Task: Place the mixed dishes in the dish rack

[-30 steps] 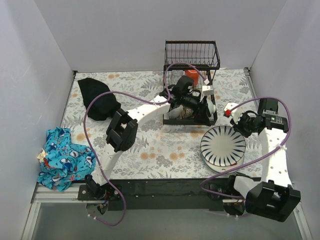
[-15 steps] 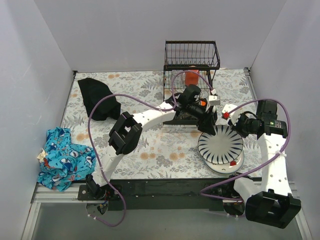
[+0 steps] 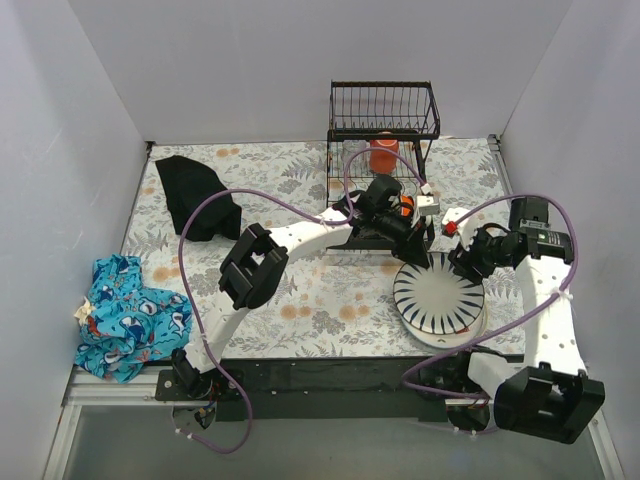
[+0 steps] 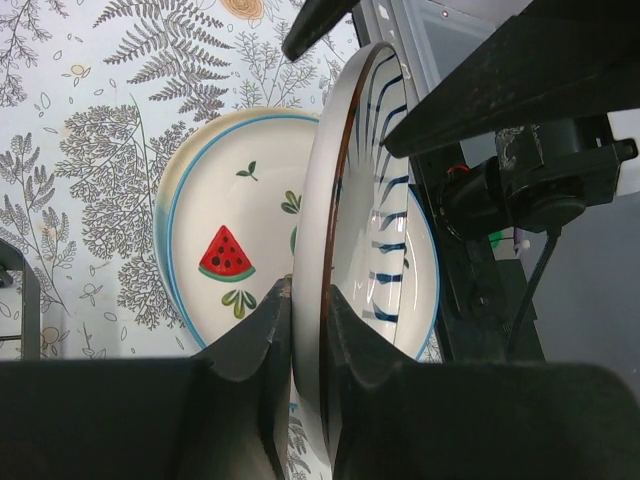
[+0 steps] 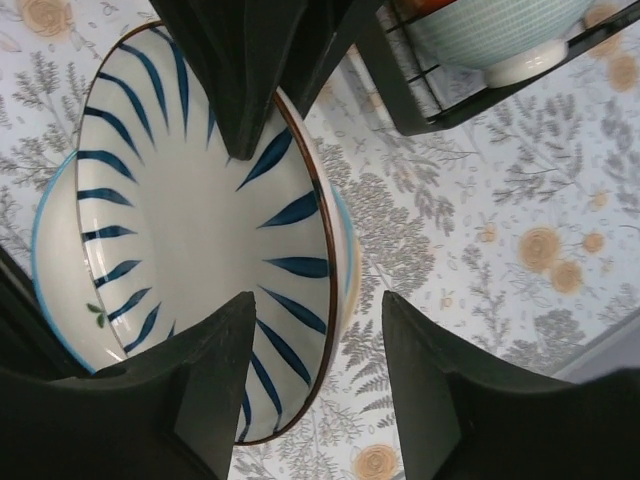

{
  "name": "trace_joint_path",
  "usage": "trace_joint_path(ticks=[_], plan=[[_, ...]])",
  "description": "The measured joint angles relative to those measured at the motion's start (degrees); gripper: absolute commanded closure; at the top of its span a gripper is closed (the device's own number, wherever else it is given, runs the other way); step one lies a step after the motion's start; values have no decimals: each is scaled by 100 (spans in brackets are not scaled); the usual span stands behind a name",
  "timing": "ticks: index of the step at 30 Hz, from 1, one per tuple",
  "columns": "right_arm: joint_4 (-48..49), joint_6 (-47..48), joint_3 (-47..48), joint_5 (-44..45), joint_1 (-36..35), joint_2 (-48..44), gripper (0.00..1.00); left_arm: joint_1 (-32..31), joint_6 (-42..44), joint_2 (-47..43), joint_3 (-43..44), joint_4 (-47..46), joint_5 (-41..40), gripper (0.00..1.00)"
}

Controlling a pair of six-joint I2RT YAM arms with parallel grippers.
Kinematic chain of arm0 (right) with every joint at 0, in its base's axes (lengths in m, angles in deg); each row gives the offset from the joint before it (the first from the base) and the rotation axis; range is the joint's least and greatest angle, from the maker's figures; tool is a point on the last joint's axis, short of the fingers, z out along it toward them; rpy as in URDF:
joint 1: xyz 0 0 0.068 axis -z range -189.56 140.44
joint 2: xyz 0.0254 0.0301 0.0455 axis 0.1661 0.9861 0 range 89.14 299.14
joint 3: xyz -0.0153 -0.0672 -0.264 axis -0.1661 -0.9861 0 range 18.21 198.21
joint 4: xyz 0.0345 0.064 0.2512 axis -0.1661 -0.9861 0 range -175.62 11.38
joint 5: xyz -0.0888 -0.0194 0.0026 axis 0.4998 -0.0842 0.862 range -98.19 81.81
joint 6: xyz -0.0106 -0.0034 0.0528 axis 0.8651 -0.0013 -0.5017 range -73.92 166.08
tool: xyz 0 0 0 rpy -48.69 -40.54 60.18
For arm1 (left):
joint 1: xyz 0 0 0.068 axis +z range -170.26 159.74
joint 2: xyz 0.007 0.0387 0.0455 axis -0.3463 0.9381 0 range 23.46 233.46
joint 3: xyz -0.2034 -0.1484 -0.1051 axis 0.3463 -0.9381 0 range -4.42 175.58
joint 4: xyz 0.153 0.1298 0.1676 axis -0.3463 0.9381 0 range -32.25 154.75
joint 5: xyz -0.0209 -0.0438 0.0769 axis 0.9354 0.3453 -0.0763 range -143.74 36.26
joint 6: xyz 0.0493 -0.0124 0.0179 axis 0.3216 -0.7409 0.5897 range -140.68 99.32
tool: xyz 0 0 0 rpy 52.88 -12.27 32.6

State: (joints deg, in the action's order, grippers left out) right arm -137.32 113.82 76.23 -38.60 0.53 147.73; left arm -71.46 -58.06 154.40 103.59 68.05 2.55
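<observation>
The large round plate with dark blue radial stripes (image 3: 438, 298) hangs tilted just in front of the black wire dish rack's (image 3: 384, 108) right corner, over a white watermelon-painted plate (image 4: 225, 250). Open flowered tablecloth (image 3: 330, 300) spreads in front of the rack to its left. An orange mug (image 3: 383, 155) and a pale-green bowl (image 5: 500, 30) sit in the rack, close behind. The left gripper (image 4: 305, 300) pinches the striped plate's rim. The right gripper (image 5: 315, 310) straddles the rim with its jaws apart. A second ago the left gripper was open at the rack's front right corner and the plate hung tilted in the closed right gripper.
</observation>
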Motion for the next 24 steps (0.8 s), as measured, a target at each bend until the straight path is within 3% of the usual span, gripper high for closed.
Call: trace_joint_path(ticks=[7, 10, 11, 13, 14, 15, 18, 21, 24], plan=[[-754, 9, 219, -63, 0, 988, 40, 2, 11, 0, 0, -15, -17, 100], [-992, 17, 306, -120, 2, 1425, 58, 4, -7, 0, 0, -74, -13, 100], [-1016, 20, 343, -149, 2, 1530, 72, 4, -20, 0, 0, -94, -15, 100], [-1027, -55, 433, -166, 33, 1716, 86, -2, -26, 0, 0, -127, -4, 100], [-1147, -118, 538, -216, 79, 1803, 98, -2, 0, 0, -2, -142, 50, 100], [-1296, -199, 625, -249, 122, 1849, 99, -2, 39, 0, -2, -179, 85, 92], [-1545, -326, 800, -264, 186, 1878, 99, -17, 114, -42, -2, -262, 103, 49], [-1639, -278, 940, -275, 109, 1875, 99, 9, -52, -68, 4, -389, -308, 27], [-1631, -223, 1217, -177, 28, 1875, 99, 111, -160, -162, 24, -372, -691, 14]])
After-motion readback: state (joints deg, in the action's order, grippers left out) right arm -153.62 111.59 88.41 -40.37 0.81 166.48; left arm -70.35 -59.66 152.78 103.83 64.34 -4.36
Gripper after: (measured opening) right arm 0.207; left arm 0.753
